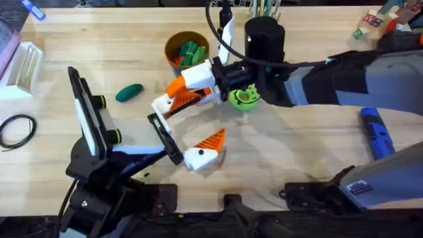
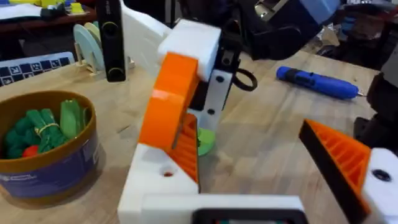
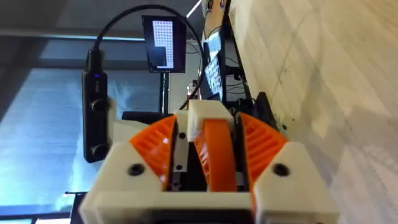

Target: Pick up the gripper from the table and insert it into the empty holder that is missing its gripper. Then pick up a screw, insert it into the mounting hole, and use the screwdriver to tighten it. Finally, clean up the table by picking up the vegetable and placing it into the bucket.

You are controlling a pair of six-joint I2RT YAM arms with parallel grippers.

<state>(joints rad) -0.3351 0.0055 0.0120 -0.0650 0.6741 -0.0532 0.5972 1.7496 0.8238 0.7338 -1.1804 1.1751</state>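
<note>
On the light wooden butcher-block surface (image 1: 297,158), the left claw (image 1: 188,142) rests low near the arm bases with its fingers spread wide and nothing between them, one orange ribbed pad (image 1: 213,140) facing up. Just beyond it, the right claw (image 1: 177,98) is clenched on the small orange ribbed plastic gripper (image 3: 214,152), which already sits in the left claw's white plastic holder (image 2: 158,180). Risk is plain: a tilted piece could jam in the slot or slip free, since the pinch on its smooth sides looks slight. Off to the right lies the chunky blue cylindrical screwdriver (image 1: 377,132), untouched. Farther back on the left sits the smooth dark green oval toy vegetable (image 1: 129,92), well apart from the round blue-bodied, tan-rimmed bucket (image 1: 173,41), which already holds green and red toy pieces (image 1: 189,54).
</note>
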